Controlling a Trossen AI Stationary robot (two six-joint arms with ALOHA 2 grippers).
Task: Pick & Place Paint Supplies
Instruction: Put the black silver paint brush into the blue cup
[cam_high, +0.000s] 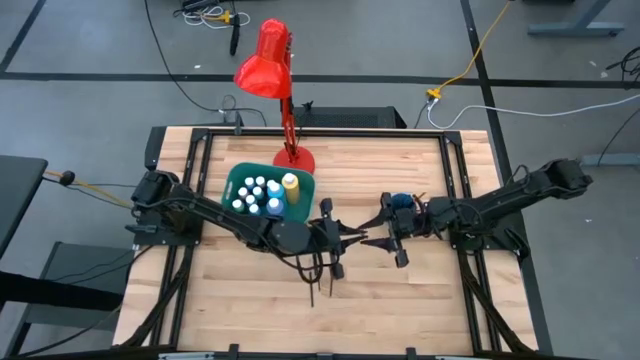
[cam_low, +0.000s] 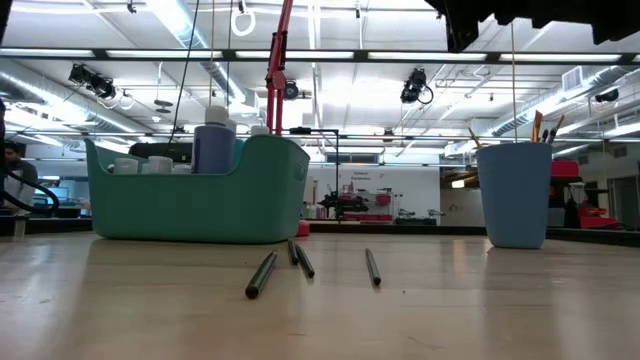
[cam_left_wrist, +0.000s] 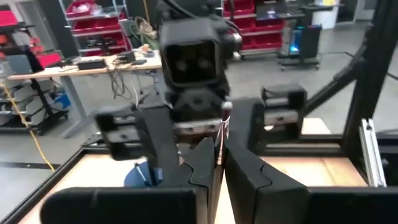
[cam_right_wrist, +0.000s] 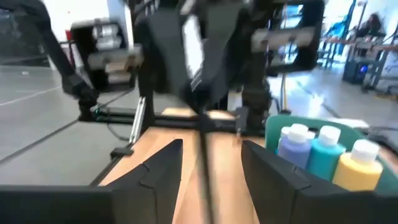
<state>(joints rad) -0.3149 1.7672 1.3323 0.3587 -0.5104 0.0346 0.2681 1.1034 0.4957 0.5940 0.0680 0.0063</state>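
Mid-table, the two grippers face each other tip to tip; left gripper pinched narrow on a thin brush, its handle running toward the right gripper, whose fingers stand wide to either side of it, seemingly not touching, though motion blur leaves that unsure; paint bottles and the yellow bottle stand in the teal bin; loose brushes lie on the table near it; blue cup holds more brushes.

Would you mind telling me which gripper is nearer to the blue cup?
The right gripper: the blue cup sits just beside its wrist. The left gripper is farther, toward the teal bin.
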